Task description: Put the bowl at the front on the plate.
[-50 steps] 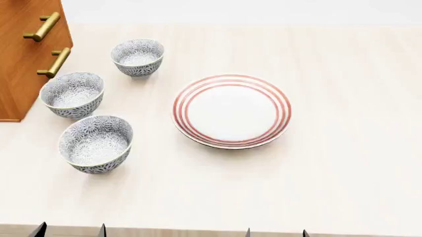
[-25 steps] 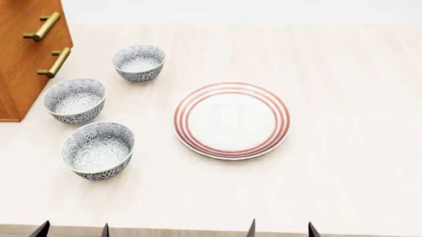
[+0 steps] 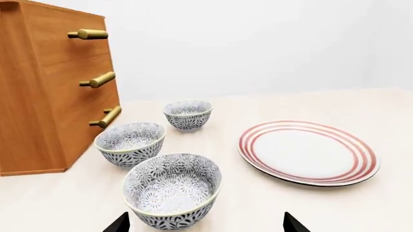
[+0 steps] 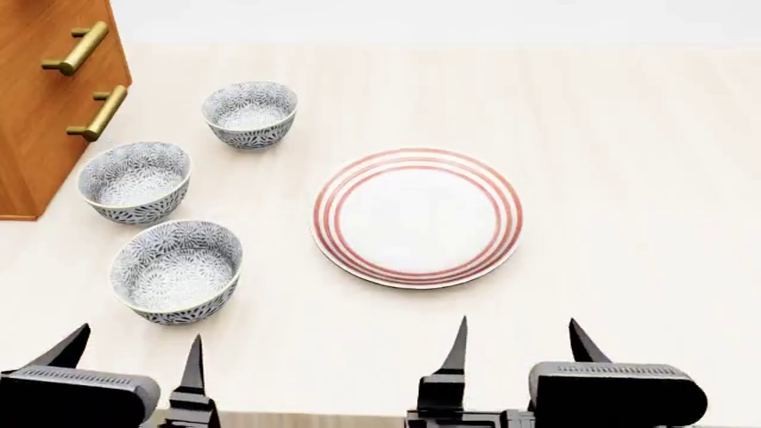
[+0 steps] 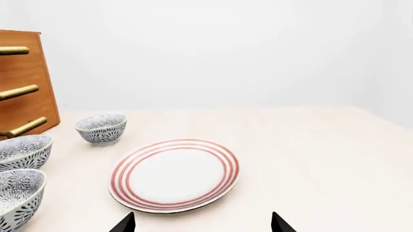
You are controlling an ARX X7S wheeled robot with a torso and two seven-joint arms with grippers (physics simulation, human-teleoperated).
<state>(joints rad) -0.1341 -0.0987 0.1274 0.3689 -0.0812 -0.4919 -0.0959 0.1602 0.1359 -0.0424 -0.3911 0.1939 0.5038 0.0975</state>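
Observation:
The bowl at the front [image 4: 176, 270] [image 3: 172, 188] [image 5: 16, 195] is white with a grey-blue floral pattern and stands upright on the pale table, nearest the robot in a row of three. The plate [image 4: 418, 217] [image 3: 308, 152] [image 5: 174, 175], white with red rings, lies to its right. My left gripper [image 4: 134, 358] [image 3: 205, 223] is open, just short of the front bowl, with nothing between its fingers. Open too is my right gripper [image 4: 519, 343] [image 5: 201, 223], in front of the plate's near rim and empty.
Two more identical bowls stand behind the front one, the middle bowl [image 4: 135, 181] [image 3: 129, 143] and the far bowl [image 4: 249, 113] [image 3: 187, 114] [image 5: 101, 128]. A wooden drawer cabinet [image 4: 48, 98] [image 3: 45, 92] with brass handles stands at the table's left.
The bowls and plate sit slightly lower in the head view. Both grippers have risen into view from the near edge, towards the bowl and plate.

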